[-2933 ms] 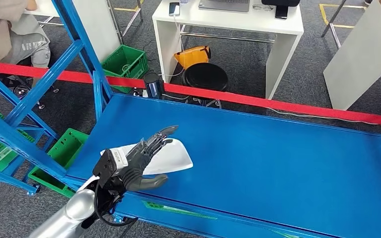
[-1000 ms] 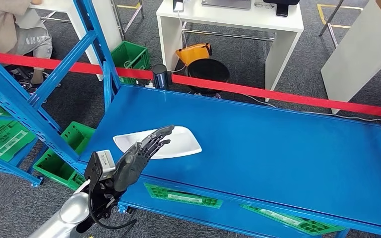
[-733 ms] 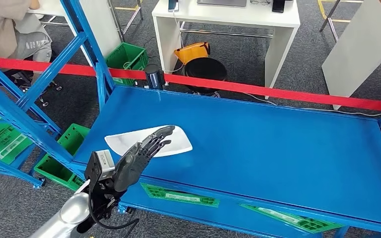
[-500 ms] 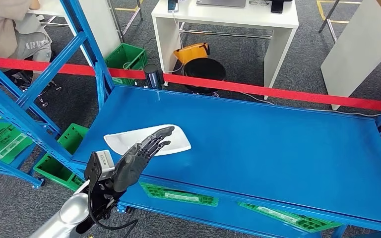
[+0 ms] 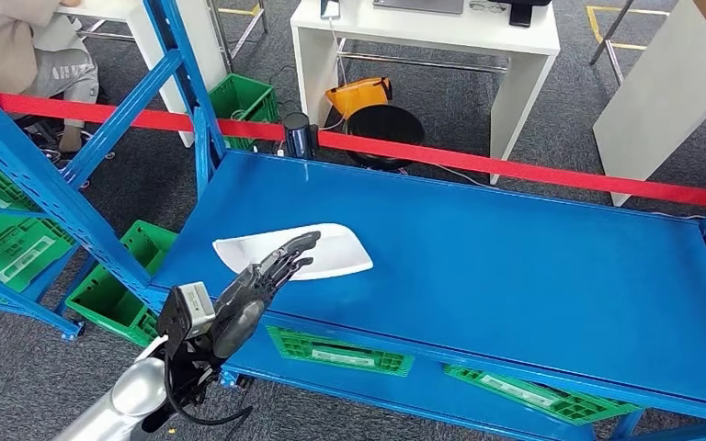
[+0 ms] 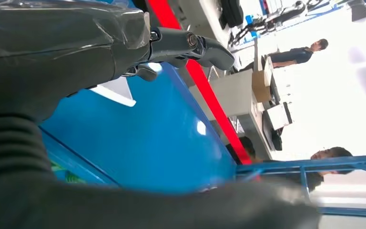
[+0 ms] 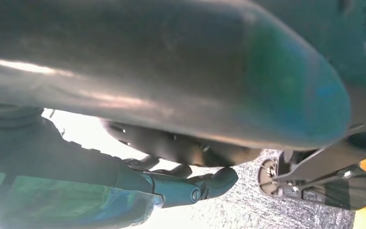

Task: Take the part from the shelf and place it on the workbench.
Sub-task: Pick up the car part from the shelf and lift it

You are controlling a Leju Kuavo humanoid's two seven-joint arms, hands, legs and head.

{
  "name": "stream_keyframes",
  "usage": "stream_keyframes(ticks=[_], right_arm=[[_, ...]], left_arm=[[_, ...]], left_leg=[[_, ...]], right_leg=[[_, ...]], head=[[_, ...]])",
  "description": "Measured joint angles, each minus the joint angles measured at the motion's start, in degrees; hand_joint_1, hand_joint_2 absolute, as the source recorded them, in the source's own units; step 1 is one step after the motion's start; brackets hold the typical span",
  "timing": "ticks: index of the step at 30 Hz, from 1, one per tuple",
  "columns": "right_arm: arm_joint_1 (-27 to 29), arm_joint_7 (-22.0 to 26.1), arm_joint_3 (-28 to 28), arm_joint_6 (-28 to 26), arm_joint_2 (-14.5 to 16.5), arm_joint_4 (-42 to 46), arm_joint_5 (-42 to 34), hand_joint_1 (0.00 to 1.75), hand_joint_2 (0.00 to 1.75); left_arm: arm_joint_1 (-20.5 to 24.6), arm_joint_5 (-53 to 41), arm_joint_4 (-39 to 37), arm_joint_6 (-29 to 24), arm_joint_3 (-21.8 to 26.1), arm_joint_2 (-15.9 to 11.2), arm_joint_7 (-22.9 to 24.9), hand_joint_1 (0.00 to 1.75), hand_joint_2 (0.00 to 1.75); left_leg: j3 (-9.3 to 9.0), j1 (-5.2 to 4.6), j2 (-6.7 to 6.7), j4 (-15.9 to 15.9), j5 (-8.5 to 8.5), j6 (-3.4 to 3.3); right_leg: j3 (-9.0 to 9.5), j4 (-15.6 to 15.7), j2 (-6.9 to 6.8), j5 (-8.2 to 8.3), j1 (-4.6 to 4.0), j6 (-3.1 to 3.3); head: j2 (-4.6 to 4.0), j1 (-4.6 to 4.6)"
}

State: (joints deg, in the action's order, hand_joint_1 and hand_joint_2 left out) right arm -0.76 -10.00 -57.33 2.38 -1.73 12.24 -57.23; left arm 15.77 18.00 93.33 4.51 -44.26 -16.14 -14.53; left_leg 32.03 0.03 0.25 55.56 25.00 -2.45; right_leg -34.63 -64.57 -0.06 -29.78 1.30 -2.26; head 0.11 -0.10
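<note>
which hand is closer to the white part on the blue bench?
Left. The left hand hovers at the white part. The right hand hangs over grey floor, no part near it.

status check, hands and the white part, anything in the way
Left hand open, fingers over the white part's near edge. White part flat on blue workbench. Right hand open. Nothing blocking.

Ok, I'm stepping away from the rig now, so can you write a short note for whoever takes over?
Left hand: fingers extended, holding nothing, raised at the near edge of the blue workbench, in front of the white part.
Right hand: seen close up in its wrist view; it is open.
Done: the white part lies flat on the workbench, near its left end.
Left: pull the left arm back; nothing else appears outstanding.
</note>
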Motion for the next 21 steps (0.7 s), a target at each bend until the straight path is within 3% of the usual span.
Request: stream_keyframes(ticks=[2,5,7,10,11,12,13,14,16,18,21], right_arm=[[-0.03,-0.01,-0.16,0.00,-0.08,0.00,-0.14,0.00,0.00],[-0.13,-0.01,-0.44,-0.02,-0.14,0.00,-0.51,0.00,0.00],[-0.14,0.00,-0.70,-0.11,-0.07,0.01,-0.73,0.00,0.00],[-0.17,0.10,-1.07,-0.45,0.06,0.01,-0.81,0.00,0.00],[-0.17,0.14,-1.17,-0.62,0.08,0.00,-0.84,0.00,0.00],[-0.14,0.19,-1.26,-0.77,0.08,0.00,-0.88,0.00,0.00],[-0.13,0.22,-1.34,-0.91,0.08,0.00,-0.95,0.00,0.00],[-0.14,0.27,-1.39,-0.97,0.11,0.01,-1.01,0.00,0.00],[-0.25,0.36,-1.51,-1.03,0.31,0.02,-1.08,0.00,0.00],[-0.38,0.42,-1.65,-1.04,0.54,0.03,-1.09,0.00,0.00],[-0.46,0.45,-1.77,-1.07,0.72,0.03,-1.09,0.00,0.00]], left_arm=[[0.23,-0.92,-0.04,-0.34,0.02,-0.05,-0.20,0.00,1.75],[0.64,-6.33,-0.19,-2.04,-0.01,-0.30,-1.46,0.00,1.75],[1.08,-14.44,-0.34,-4.99,-0.11,-0.63,-2.82,0.00,1.75],[1.74,-28.76,-1.02,-10.79,-0.69,-1.31,-4.15,0.00,1.75],[1.88,-33.01,-1.42,-12.66,-1.00,-1.57,-4.30,0.00,1.75],[2.02,-36.68,-1.87,-14.36,-1.33,-1.83,-4.36,0.00,1.75],[2.21,-39.81,-2.33,-15.90,-1.69,-2.04,-4.36,0.00,1.75],[2.45,-41.87,-2.72,-17.00,-2.02,-2.23,-4.32,0.00,1.75],[3.05,-43.81,-3.25,-18.14,-2.57,-2.56,-4.22,0.00,1.75],[3.48,-44.07,-3.55,-18.39,-2.97,-2.84,-4.17,0.00,1.75],[3.82,-44.33,-3.90,-18.53,-3.47,-3.10,-4.15,0.00,1.75]], left_leg=[[0.42,-0.19,-0.04,0.72,0.21,0.49],[0.89,-0.23,-0.12,1.54,0.33,1.19],[1.73,0.04,-0.19,3.34,1.77,1.86],[6.02,0.47,-0.25,13.36,7.33,2.85],[7.43,0.56,-0.25,16.55,8.41,2.99],[8.08,0.62,-0.25,18.13,8.46,2.99],[7.64,0.63,-0.26,17.38,7.35,2.85],[6.16,0.59,-0.29,14.50,5.41,2.53],[2.09,0.31,-0.34,6.51,2.06,1.46],[-0.02,-0.13,-0.33,2.27,1.35,0.69],[-0.60,-0.36,-0.17,0.63,1.01,0.26]], right_leg=[[3.36,5.89,0.10,1.66,-0.03,0.09],[3.56,6.70,0.28,1.75,-0.03,1.22],[3.47,6.81,0.32,1.88,0.27,1.84],[3.20,6.83,0.30,2.11,0.24,2.50],[3.10,6.81,0.30,2.15,0.14,2.55],[3.05,6.80,0.32,2.18,0.04,2.59],[3.05,6.80,0.36,2.18,-0.05,2.59],[3.13,6.80,0.41,2.18,-0.16,2.59],[3.20,6.84,0.50,2.21,-0.38,2.52],[3.04,6.90,0.51,2.33,-0.37,2.28],[2.89,7.12,0.44,2.46,-0.41,1.68]], head=[[0.00,-0.02],[0.00,-0.06],[0.00,-0.08],[0.00,-0.10],[0.00,-0.11],[0.00,-0.11],[0.00,-0.11],[0.00,-0.11],[0.00,-0.08],[0.00,-0.07],[0.00,-0.09]])
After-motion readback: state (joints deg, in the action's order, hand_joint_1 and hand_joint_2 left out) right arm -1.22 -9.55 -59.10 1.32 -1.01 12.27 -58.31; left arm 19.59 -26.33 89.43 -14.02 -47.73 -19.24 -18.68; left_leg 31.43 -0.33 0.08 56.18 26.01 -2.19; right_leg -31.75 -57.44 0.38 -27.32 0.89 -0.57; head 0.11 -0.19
